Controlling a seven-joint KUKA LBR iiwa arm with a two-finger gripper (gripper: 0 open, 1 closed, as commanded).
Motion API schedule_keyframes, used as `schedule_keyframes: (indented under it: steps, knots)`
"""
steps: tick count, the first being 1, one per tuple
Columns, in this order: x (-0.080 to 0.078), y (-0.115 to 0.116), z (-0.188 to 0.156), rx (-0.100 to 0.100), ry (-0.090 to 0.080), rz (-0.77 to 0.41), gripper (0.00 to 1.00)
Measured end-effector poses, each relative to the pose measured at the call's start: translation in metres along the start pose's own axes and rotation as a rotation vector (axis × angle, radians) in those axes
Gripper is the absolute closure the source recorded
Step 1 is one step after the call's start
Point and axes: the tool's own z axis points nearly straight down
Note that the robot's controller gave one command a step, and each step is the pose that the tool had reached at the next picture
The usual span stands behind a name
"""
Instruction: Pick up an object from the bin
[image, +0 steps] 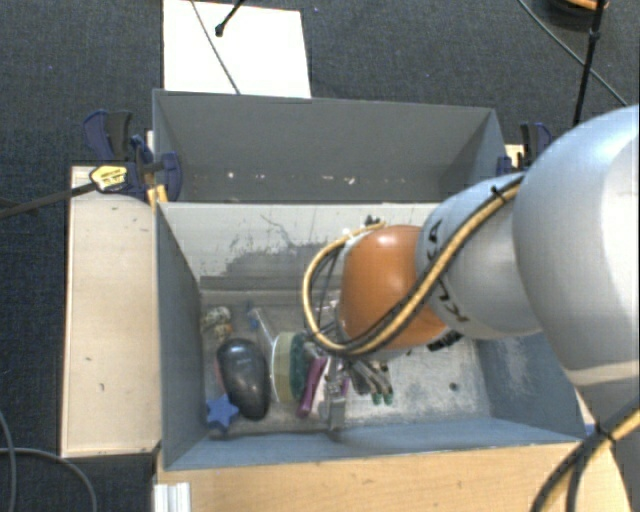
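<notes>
- Blue star-shaped piece (220, 411): lies in the near-left corner of the bin (330, 150), well apart from the action.
- Gripper (336, 402): hangs low by the near wall, under the orange wrist cover; spread or pressed together, cannot tell.
- Magenta stick (314, 384): stands tilted just beside the gripper, touching a white-and-green disc (285, 362). Probably light, stiff plastic, smooth and apt to slip or roll; best pinched across its narrow width, near the middle.
- Dark oval lump (243, 375): left of the disc, rounded and likely heavier, a poor shape to pinch.
- Small green bits (381, 397): right of the gripper, thin and hard to seize.
- Speckled scrap (215, 321): farther back on the left.
- No brand, label or writing legible on anything in the bin.
</notes>
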Motion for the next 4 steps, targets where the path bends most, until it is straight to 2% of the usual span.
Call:
schedule_keyframes:
  steps: [1,2,3,4]
  knots:
    - [-0.011,-0.046,-0.001,-0.009,-0.003,0.073,1.00]
    - [-0.012,-0.043,-0.001,-0.006,0.003,0.065,1.00]
    - [-0.026,-0.059,-0.001,-0.010,0.004,0.066,1.00]
    - [-0.022,-0.067,-0.183,-0.001,-0.016,0.096,1.00]
